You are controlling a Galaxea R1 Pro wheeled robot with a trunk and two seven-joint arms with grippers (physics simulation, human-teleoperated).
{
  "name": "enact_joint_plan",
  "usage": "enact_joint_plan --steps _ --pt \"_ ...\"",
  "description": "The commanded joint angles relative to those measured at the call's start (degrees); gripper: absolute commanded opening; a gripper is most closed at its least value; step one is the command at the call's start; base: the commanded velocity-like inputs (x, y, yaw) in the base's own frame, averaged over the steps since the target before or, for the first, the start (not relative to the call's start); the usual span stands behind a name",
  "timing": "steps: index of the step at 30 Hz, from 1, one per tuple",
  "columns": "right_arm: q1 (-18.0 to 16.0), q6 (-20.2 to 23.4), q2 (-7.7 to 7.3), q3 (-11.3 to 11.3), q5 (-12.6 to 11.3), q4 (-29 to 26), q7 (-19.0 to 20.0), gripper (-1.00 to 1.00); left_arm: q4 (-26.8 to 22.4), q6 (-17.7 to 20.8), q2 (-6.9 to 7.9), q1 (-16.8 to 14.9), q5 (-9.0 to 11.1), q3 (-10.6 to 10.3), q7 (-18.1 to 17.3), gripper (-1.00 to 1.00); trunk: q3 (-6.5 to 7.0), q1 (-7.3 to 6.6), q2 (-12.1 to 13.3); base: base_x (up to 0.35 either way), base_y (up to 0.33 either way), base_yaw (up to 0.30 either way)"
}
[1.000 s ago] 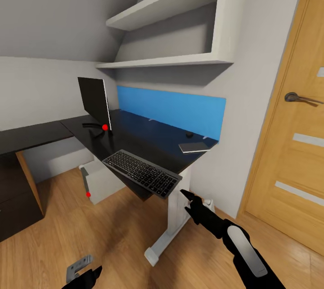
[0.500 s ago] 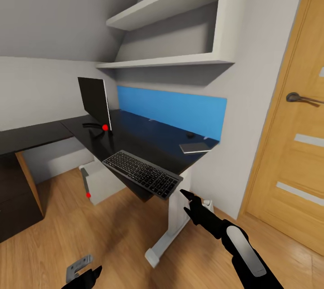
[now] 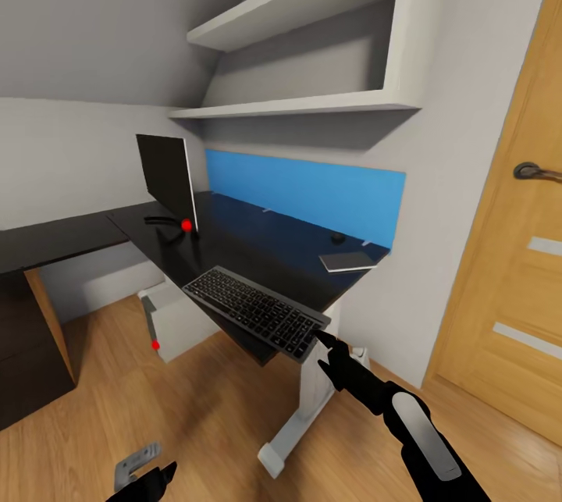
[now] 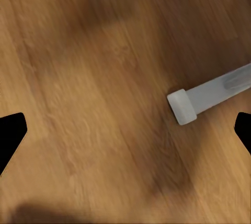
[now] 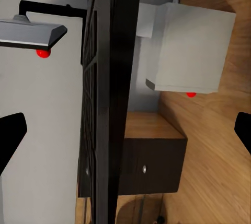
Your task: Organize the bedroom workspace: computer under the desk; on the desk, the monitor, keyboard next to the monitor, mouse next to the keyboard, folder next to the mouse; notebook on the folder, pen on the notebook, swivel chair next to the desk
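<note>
At desk point(image 3: 234, 240) front edge: right gripper point(image 3: 328, 347) now nearer overhanging keyboard point(image 3: 257, 311), fingers spread, empty, poised to push it in. Left gripper point(image 4: 125, 130) open, empty, over floor point(image 4: 89, 78).

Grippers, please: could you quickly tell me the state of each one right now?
Left gripper: open, holding nothing, above the wood floor.
Right gripper: open, empty, at the keyboard's near end.

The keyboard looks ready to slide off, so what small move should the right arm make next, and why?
Probably ease the right end effector forward onto the keyboard and grip its near end. The keyboard hangs over the desk front edge, tilted, and the open end effector sits just off its corner.
</note>
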Motion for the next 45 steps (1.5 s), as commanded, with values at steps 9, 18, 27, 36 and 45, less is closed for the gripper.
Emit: enact_joint_plan --steps 9,18,27,36,45 --pt "0.0 0.1 0.35 0.1 -0.2 0.0 -0.1 1.0 -0.1 0.3 0.02 0.0 0.6 0.0 0.4 1.0 -0.06 0.01 0.0 0.102 0.097 0.0" --pt "0.0 0.1 0.37 0.1 -0.2 0.0 -0.1 1.0 -0.1 0.3 0.02 0.0 0.6 0.0 0.4 1.0 -0.06 0.01 0.0 0.004 0.004 0.0" --pt "0.0 0.0 0.37 0.2 0.0 -0.3 -2.7 -1.0 -0.1 0.3 0.02 0.0 0.6 0.0 0.4 1.0 -0.06 0.01 0.0 0.0 0.0 0.0" --pt "0.0 0.0 0.37 0.2 0.0 -0.3 -2.9 -1.0 -0.1 0.3 -0.05 0.0 0.6 0.0 0.4 1.0 -0.06 0.01 0.0 0.0 0.0 0.0" --pt "0.0 0.0 0.37 0.2 0.0 -0.4 -2.9 -1.0 0.0 0.4 -0.07 0.0 0.6 0.0 0.5 1.0 0.66 -0.87 1.6 0.0 0.0 0.0"
